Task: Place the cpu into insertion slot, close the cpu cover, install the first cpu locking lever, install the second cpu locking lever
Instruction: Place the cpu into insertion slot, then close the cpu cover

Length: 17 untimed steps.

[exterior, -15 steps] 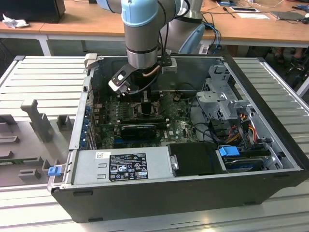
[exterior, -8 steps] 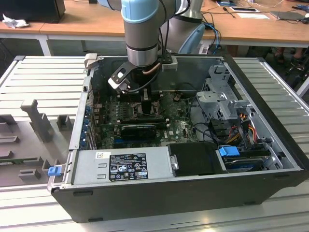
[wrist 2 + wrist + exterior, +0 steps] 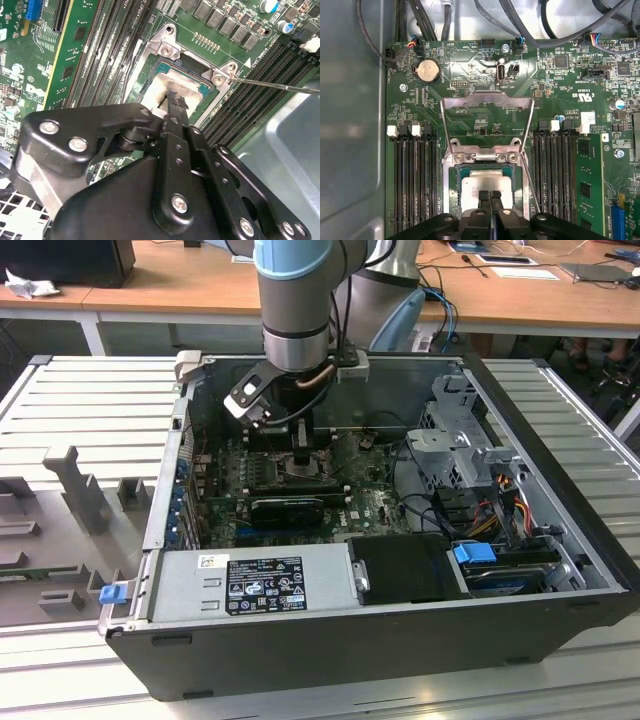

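Note:
The cpu (image 3: 485,182), a pale silver square, lies in the insertion slot (image 3: 454,186) on the green motherboard. My gripper (image 3: 489,195) is shut, its two black fingertips pressed together right over the cpu's top; I cannot tell whether they touch it. In the second wrist view the gripper (image 3: 175,100) hangs over the same cpu (image 3: 172,80). The cpu cover (image 3: 487,101) stands swung open, off the slot. A thin metal locking lever (image 3: 280,86) sticks out beside the slot. In the exterior view the arm reaches down into the open computer case, with the gripper (image 3: 303,455) low over the board.
Long black memory slots (image 3: 415,180) flank the socket on both sides. A black expansion card (image 3: 285,508), the power supply (image 3: 250,580) and a drive cage (image 3: 470,440) with cables crowd the case. Case walls close in around the arm.

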Each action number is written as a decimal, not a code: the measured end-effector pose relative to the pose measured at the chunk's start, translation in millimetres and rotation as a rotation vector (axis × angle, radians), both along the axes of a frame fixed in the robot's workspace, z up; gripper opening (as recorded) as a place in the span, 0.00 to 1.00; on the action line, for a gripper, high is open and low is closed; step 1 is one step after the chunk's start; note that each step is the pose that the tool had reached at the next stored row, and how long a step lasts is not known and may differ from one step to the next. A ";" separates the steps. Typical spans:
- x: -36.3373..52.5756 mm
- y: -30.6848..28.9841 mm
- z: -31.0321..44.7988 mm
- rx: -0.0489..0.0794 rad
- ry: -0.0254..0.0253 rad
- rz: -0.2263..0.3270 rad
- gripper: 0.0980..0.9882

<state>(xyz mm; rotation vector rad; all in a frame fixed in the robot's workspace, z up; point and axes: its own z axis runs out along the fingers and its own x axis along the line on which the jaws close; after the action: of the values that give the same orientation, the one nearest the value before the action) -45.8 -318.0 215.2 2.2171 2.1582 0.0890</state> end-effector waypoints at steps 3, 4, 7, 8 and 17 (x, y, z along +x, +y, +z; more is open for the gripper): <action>0.0 0.0 1.7 0.000 0.0020 0.000 0.01; 0.0 0.0 2.5 0.000 0.0020 0.000 0.01; 0.0 0.0 4.4 0.000 0.0020 0.000 0.01; 0.0 0.0 5.0 0.000 0.0020 0.000 0.01; 7.3 0.0 12.5 0.000 0.0146 0.000 0.01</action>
<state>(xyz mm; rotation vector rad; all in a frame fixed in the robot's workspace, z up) -38.5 -318.0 227.7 2.2251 2.1654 0.0733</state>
